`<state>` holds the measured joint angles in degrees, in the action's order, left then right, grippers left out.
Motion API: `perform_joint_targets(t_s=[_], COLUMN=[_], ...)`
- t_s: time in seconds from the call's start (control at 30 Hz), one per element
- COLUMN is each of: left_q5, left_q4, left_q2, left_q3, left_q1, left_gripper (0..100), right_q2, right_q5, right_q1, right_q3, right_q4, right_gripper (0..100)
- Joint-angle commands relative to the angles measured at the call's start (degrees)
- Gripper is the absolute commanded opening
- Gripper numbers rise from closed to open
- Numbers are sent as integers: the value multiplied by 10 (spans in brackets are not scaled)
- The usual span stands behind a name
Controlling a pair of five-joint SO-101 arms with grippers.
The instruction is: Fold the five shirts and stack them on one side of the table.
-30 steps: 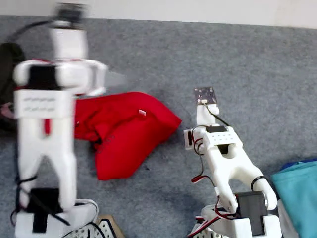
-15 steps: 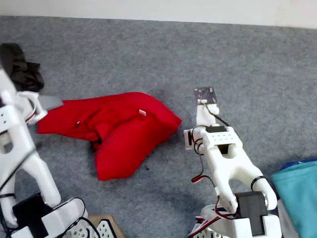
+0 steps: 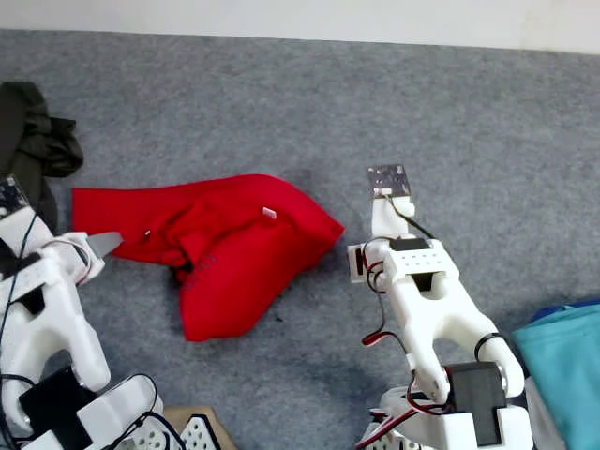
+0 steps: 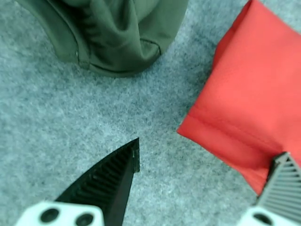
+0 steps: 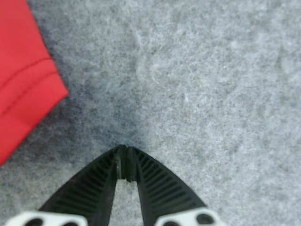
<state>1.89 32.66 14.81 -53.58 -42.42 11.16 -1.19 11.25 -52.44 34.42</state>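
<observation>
Two hands: my left hand (image 4: 209, 150), spread wide, brackets the red shirt (image 4: 249, 89) corner for pinching; my right hand (image 5: 126, 162) is closed, empty.

Dark green shirt (image 3: 33, 141): cut by high view's left edge, lower part hidden behind left arm (image 3: 47, 309); top cropped in left wrist view.
Red shirt (image 3: 225, 248): crumpled, underlayers hidden; cropped to one corner in each wrist view.
Teal shirt (image 3: 562, 370): cut by right and bottom edges; blue cloth (image 3: 562, 311) beside it a mere sliver, kind unclear.
Right gripper (image 5: 126, 162): in high view, fingers mostly hidden by its own body (image 3: 389, 180).
Tan object (image 3: 192, 422) at bottom edge: cropped, unidentifiable.
</observation>
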Motion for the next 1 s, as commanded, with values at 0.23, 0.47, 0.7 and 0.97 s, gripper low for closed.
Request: perform_joint_targets(t_s=[0.23, 0.47, 0.7, 0.97], left_q5=[-4, -4, -4, -5], left_q4=[-66, -112, -113, -197], left_q2=[16, 15, 15, 15], left_q3=[-4, -6, -18, -72], left_q1=[14, 50, 49, 50], left_gripper=[261, 202, 203, 200], right_q2=[1, 1, 1, 1], right_q5=[-4, -4, -7, -7], right_q1=[6, 6, 6, 6], right_q3=[9, 9, 9, 8], right_q4=[-9, -9, -9, -9], right_gripper=[9, 9, 9, 9])
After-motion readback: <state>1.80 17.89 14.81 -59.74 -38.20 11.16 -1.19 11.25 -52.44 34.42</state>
